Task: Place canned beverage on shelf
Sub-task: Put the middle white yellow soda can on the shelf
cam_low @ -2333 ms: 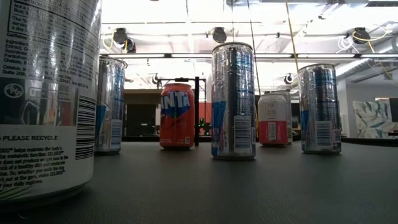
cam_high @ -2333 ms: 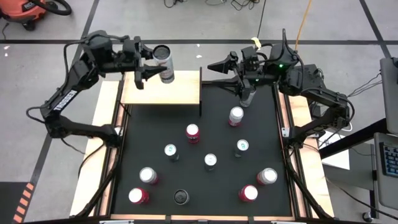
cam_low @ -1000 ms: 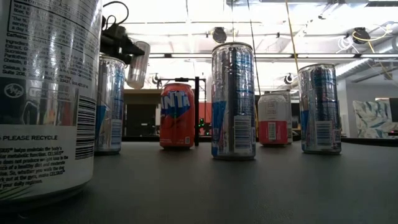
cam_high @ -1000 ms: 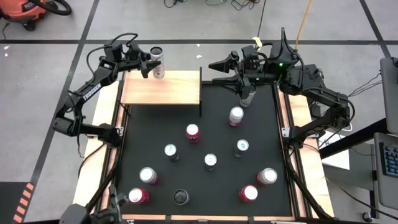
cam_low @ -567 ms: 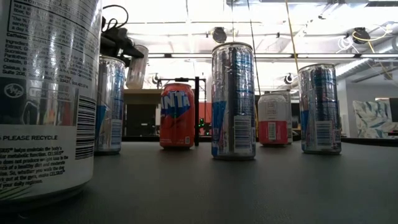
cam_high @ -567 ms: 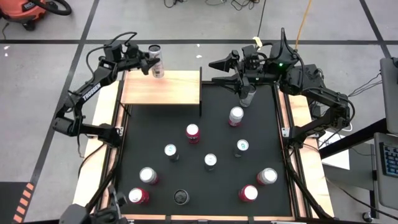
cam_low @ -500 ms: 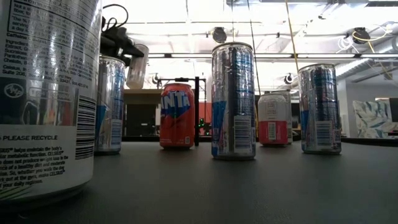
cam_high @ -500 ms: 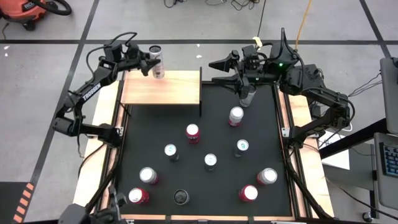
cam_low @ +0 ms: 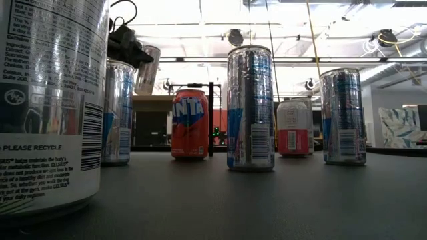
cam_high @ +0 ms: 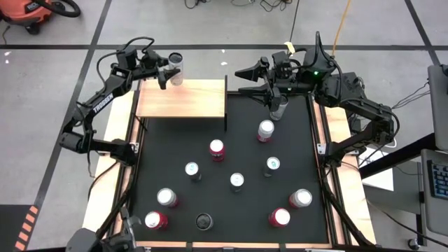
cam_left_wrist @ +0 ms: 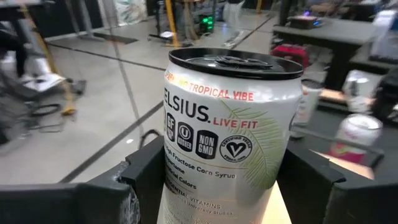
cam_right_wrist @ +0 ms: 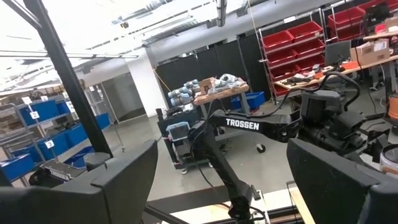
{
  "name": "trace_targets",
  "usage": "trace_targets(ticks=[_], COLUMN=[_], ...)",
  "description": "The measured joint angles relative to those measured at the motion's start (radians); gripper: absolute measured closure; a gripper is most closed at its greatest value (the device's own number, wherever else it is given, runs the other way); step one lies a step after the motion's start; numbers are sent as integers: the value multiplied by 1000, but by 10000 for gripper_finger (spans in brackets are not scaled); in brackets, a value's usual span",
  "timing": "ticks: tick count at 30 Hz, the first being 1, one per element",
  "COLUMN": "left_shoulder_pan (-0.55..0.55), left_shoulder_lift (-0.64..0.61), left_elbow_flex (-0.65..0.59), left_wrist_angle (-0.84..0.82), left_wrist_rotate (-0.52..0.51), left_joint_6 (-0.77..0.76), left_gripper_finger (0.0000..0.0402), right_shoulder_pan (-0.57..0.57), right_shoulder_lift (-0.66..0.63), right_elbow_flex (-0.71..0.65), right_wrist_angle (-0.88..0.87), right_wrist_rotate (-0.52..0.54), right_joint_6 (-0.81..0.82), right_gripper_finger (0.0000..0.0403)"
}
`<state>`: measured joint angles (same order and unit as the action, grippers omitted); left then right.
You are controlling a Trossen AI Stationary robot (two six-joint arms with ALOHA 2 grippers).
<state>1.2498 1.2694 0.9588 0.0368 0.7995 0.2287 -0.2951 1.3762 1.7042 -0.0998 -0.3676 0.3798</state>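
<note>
1. Left gripper (cam_high: 166, 72) clamps a white can (cam_high: 175, 68) by its sides, holding it above the far edge of the shelf (cam_high: 183, 100); whether the can touches the board cannot be told.
2. Wrist view shows the can (cam_left_wrist: 230, 134) upright between both fingers (cam_left_wrist: 149, 177).
3. Right gripper (cam_high: 246, 79) hovers with jaws spread and empty above the mat's (cam_high: 231, 150) far edge, beside a silver can (cam_high: 278, 108).
4. Ten other cans stand on the mat, a red one (cam_high: 217, 148) nearest the shelf.
</note>
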Motion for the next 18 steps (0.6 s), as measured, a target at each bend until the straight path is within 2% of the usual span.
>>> trace_targets(ticks=[4, 10, 15, 18], left_shoulder_pan=[1, 0, 0, -2], left_shoulder_lift=[0, 9, 47, 54], left_elbow_flex=[0, 0, 0, 0], left_wrist_angle=[10, 38, 178, 182], left_wrist_rotate=[-49, -71, 37, 67], left_joint_6=[35, 46, -161, -186], left_gripper_finger=[155, 155, 155, 155], right_shoulder_pan=[2, 2, 2, 2], right_shoulder_lift=[0, 0, 0, 0], right_elbow_flex=[0, 0, 0, 0], right_wrist_angle=[-15, -56, -63, -63], right_wrist_rotate=[-4, -4, -4, -5], right_joint_6=[1, 0, -2, -2], right_gripper_finger=[65, 65, 65, 65])
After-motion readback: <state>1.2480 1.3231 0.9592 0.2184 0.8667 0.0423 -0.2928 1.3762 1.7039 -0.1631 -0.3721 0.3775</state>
